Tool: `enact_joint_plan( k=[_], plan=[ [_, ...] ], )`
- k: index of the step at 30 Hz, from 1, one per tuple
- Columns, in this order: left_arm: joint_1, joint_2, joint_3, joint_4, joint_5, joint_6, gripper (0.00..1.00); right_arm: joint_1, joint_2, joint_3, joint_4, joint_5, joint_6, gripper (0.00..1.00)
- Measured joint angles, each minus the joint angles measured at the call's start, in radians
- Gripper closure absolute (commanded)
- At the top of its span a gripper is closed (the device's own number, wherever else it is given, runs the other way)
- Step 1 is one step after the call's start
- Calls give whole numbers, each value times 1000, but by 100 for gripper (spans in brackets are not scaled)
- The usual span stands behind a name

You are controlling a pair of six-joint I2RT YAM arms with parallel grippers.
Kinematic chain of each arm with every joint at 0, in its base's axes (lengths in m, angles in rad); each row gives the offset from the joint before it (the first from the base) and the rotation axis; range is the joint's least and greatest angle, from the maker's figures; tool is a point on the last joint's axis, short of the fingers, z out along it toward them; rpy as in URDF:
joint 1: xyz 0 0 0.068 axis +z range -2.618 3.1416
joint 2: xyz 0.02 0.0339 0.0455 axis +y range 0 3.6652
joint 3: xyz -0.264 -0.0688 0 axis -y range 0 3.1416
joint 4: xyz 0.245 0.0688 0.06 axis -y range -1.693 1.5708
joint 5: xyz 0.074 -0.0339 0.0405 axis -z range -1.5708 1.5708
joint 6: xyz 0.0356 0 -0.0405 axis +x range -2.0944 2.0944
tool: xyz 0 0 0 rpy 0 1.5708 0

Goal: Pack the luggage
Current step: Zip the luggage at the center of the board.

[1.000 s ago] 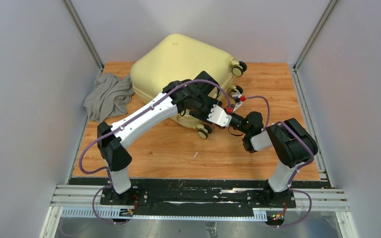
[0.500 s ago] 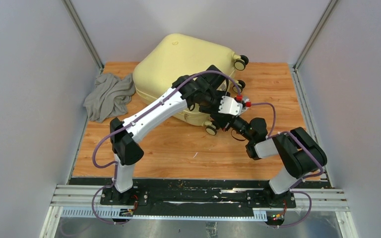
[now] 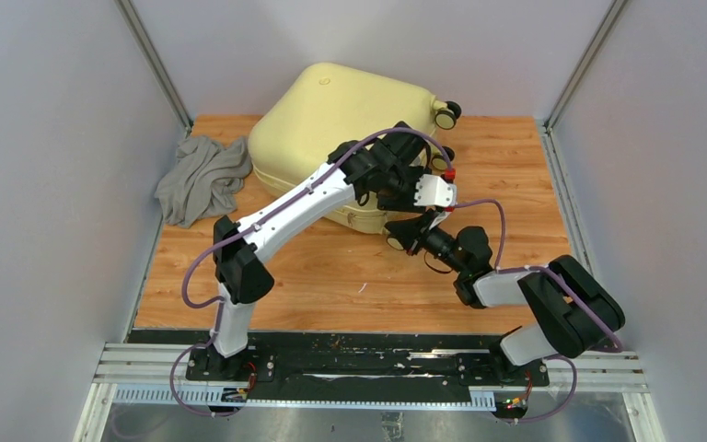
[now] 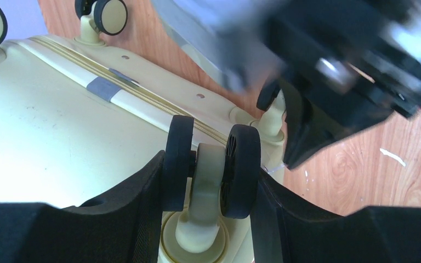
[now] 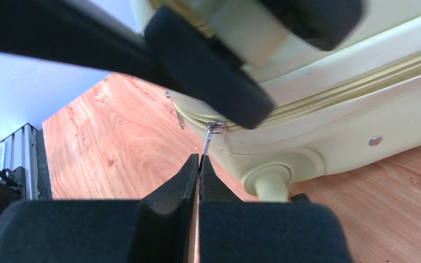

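The pale-yellow luggage [image 3: 331, 120] lies flat and closed at the back of the table. My left gripper [image 3: 428, 180] is shut on one of its black-and-cream wheels [image 4: 211, 164], a finger pressed on each side [image 4: 214, 181]. My right gripper [image 3: 412, 235] is shut on the thin metal zipper pull [image 5: 208, 139] at the suitcase's zip seam [image 5: 329, 93], low at the near right corner beside a wheel stem [image 5: 268, 183]. In the right wrist view the fingers [image 5: 198, 170] meet with the pull between them.
A crumpled grey cloth [image 3: 201, 177] lies on the wooden table [image 3: 331, 276] at the left, beside the suitcase. Grey walls enclose the table on three sides. Other wheels [image 3: 444, 112] stick out at the suitcase's right side.
The left gripper and the suitcase's near right corner have shifted rightward and back. The suitcase has turned slightly. The right arm's elbow has dropped toward the near right.
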Motion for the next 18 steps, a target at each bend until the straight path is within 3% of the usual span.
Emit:
enact_joint_plan(
  k=[14,16,18],
  plan=[
    [12,59,49,166,-37,-177,100,197,2,-20,0,116,-60,100],
    [14,59,49,171,-37,-186,100,202,4,-23,7,153,-63,91],
    [14,59,48,170,-37,-193,100,200,-10,-50,18,211,-63,76]
  ],
)
